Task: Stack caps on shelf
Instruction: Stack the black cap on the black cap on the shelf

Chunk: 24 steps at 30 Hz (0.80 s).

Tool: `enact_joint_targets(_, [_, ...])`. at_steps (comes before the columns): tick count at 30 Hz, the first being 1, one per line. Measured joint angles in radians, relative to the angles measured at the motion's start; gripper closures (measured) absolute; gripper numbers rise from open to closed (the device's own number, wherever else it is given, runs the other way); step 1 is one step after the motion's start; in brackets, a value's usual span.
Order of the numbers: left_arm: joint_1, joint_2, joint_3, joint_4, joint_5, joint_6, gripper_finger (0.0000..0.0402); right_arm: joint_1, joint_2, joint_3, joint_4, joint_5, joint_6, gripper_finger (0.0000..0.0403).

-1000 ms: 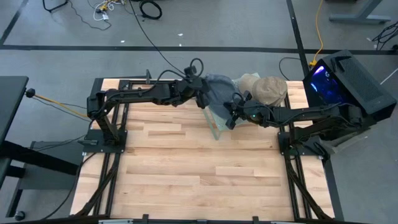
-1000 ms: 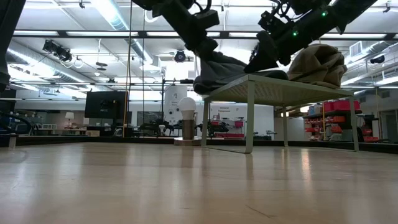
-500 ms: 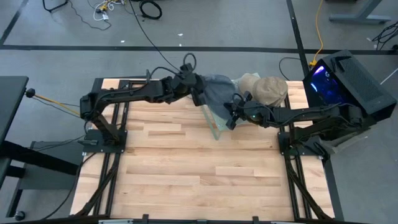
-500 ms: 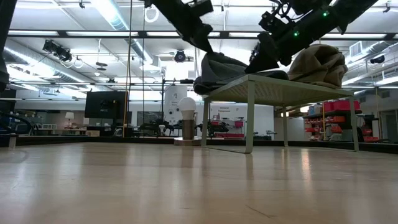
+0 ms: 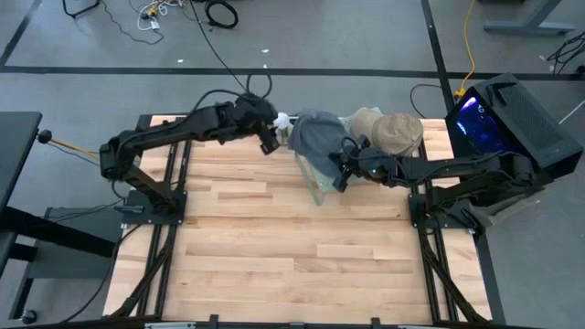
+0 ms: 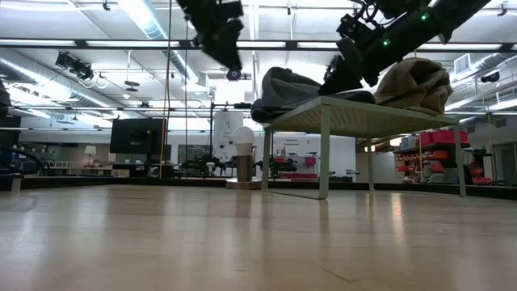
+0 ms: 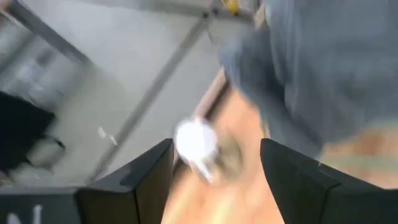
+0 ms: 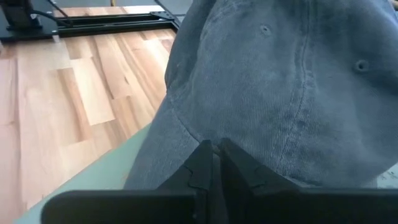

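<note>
We look past our right gripper (image 8: pixel 212 163), whose two dark fingers (image 8: pixel 200 163) are pressed together with no gap, their tips touching the lower edge of a slate blue-grey cap (image 8: pixel 298 81). The cap's crown fills the frame from twelve to four o'clock, with stitched eyelets showing. It sits on the pale green shelf (image 8: pixel 93 177), at seven o'clock. The wooden table (image 8: pixel 74 87) spreads toward ten o'clock.

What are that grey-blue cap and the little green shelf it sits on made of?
The grey-blue cap looks like washed cotton twill: woven weave, stitched seams, sewn eyelets. The green shelf seems to be thin painted metal on slim legs; its finish looks matte.
</note>
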Motion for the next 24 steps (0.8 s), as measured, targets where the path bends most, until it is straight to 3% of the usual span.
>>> enact_joint_targets(6, [0.049,0.055,-0.003,-0.178,0.084,-0.064,0.0189,0.030,0.000,0.000,0.001,0.042,-0.004,0.0374])
enact_joint_targets(16, [0.091,0.216,-0.003,-0.004,0.107,0.050,0.0287,0.054,0.001,-0.002,0.007,0.040,-0.010,0.0374])
enact_joint_targets(24, [0.113,0.257,-0.003,0.178,0.405,0.190,0.0393,0.062,0.001,-0.002,0.007,0.042,-0.023,0.0374])
